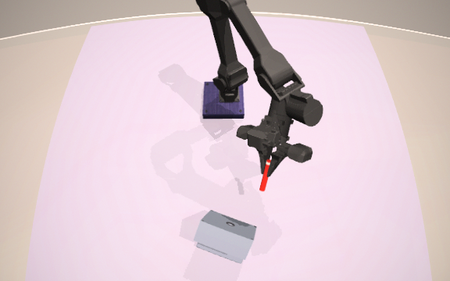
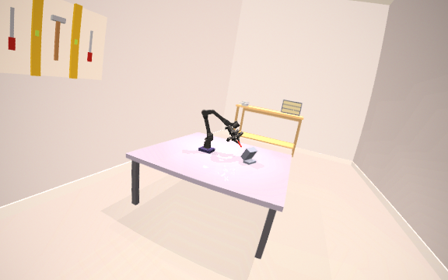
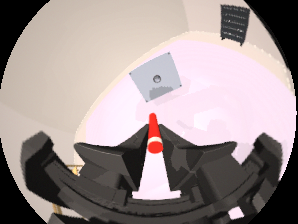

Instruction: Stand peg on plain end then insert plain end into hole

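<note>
On your far left in the exterior view, well apart from the pincer, a board (image 2: 62, 39) with tool shapes hangs on the wall. Next comes the purple base plate (image 1: 209, 109) (image 2: 201, 149) on the table (image 1: 92, 156) (image 2: 177, 167) (image 3: 105, 110), lower than the pincer; from it your arm (image 1: 225, 43) (image 2: 207, 126) rises and bends over toward the right.

Then you reach the pincer (image 1: 266, 174) (image 2: 239, 141) (image 3: 153, 125), closed on the red peg (image 1: 264, 181) (image 2: 240, 144) (image 3: 153, 127) and tilted downward. You have the peg raised off the table, slanting, its white band on the pincer side and its plain end sticking out beyond the fingertips.

To the pincer's right and lower down stands your grey sloped panel (image 1: 225, 238) (image 2: 249, 153) (image 3: 162, 67), its hole (image 1: 230, 224) (image 3: 157, 78) unfilled. The plain end is apart from it.
</note>
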Controlling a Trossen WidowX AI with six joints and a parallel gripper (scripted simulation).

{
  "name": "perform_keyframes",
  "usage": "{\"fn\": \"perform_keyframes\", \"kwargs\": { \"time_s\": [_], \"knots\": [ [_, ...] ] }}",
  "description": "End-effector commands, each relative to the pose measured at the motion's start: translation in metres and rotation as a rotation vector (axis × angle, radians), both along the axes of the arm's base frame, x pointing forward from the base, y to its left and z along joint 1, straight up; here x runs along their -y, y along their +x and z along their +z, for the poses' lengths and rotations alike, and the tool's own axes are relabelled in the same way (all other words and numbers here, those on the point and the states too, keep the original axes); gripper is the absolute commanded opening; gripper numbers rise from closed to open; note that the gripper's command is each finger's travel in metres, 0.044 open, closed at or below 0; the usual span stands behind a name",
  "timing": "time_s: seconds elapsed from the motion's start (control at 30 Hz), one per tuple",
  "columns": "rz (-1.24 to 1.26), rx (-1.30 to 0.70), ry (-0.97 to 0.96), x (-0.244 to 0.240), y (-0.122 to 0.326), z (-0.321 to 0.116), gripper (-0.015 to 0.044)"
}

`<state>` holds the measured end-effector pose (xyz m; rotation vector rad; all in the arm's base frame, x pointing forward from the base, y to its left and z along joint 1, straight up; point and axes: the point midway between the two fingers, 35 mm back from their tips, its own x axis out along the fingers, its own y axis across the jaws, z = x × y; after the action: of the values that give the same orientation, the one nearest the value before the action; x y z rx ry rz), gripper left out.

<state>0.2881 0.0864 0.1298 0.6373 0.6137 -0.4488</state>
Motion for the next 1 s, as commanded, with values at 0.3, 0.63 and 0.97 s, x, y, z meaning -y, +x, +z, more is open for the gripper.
{"fn": "perform_keyframes", "kwargs": {
  "time_s": [0.3, 0.63, 0.97],
  "knots": [
    [-0.101, 0.115, 0.034, 0.014, 0.003, 0.005, 0.0000],
    [-0.166, 0.192, 0.059, 0.024, 0.005, 0.008, 0.0000],
    [-0.187, 0.215, 0.071, 0.030, 0.016, 0.005, 0.0000]
  ]
}}
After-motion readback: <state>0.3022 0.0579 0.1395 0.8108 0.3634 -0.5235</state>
